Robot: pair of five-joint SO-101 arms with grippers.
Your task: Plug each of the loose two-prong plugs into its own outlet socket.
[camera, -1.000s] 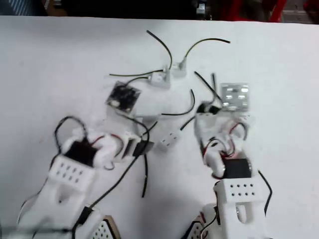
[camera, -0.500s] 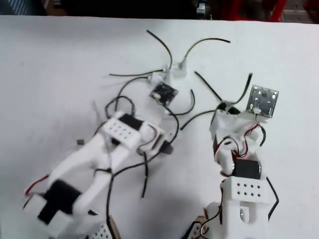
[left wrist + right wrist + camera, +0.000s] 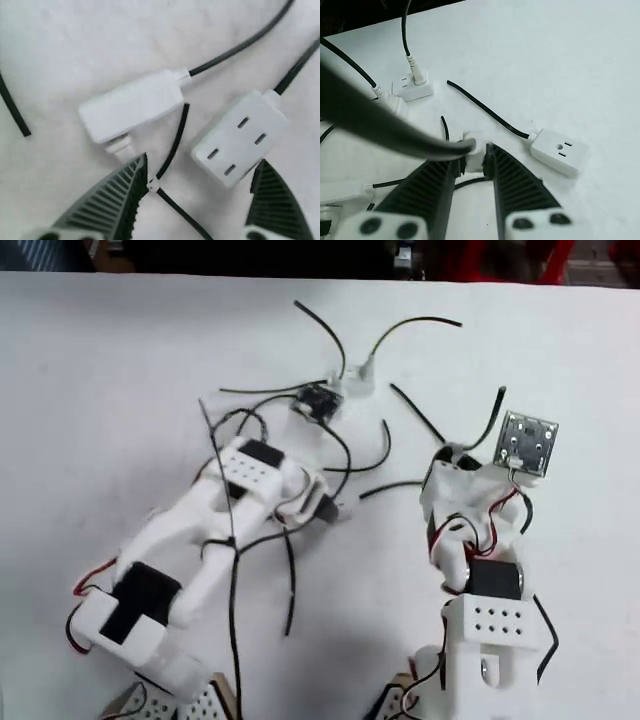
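High view: left arm (image 3: 200, 525) stretched toward mid tabletop (image 3: 90, 370), right arm (image 3: 480, 625) on the other side. Two white cord ends (image 3: 345, 388) sit close together farther out, with black cords (image 3: 290, 585) strewn between. Tabletop is white and matte; dark room edge behind, with red shapes (image 3: 500, 260). Left wrist view: left tool (image 3: 200, 162) is spread and empty, its jaws near a four-slot socket (image 3: 240, 137) and another with a plug already in it. These lie flat, side by side, apart, with a thin cord (image 3: 172, 145) between them. The filled socket is likely light, hard, smooth plastic, so slippery. Best taken across the flat body sides, not by its cord, which looks springy and may twist it. The four-slot socket looks just as light and will probably slide when pushed, so it needs bracing. Right wrist view: right tool (image 3: 472, 152) is pressed onto the held plug (image 3: 470, 142), whose cord (image 3: 380, 125) loops close past the lens. Single socket (image 3: 555, 150) lies near with slots showing, not touching.
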